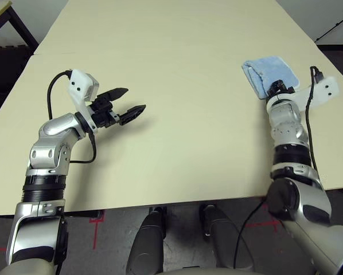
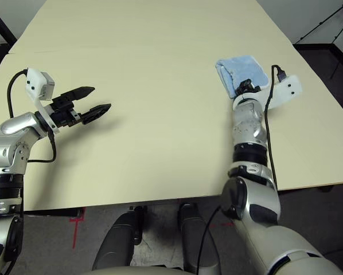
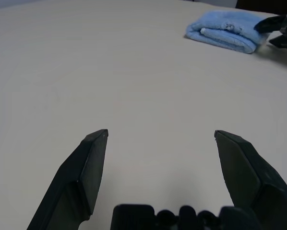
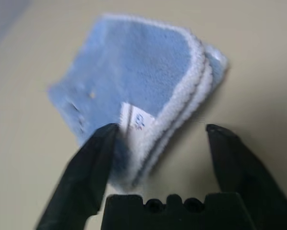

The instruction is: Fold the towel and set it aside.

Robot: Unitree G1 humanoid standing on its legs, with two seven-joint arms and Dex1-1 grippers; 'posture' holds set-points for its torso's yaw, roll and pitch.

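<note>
Table | towel folded | label visible by right pincer

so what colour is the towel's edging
White, on the light-blue towel; clearest in the right wrist view.

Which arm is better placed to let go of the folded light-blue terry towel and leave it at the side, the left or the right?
The right. The right gripper is open around a corner of the folded light-blue terry towel near the table's right edge. The left gripper, also open, hangs over bare table far from it.
</note>
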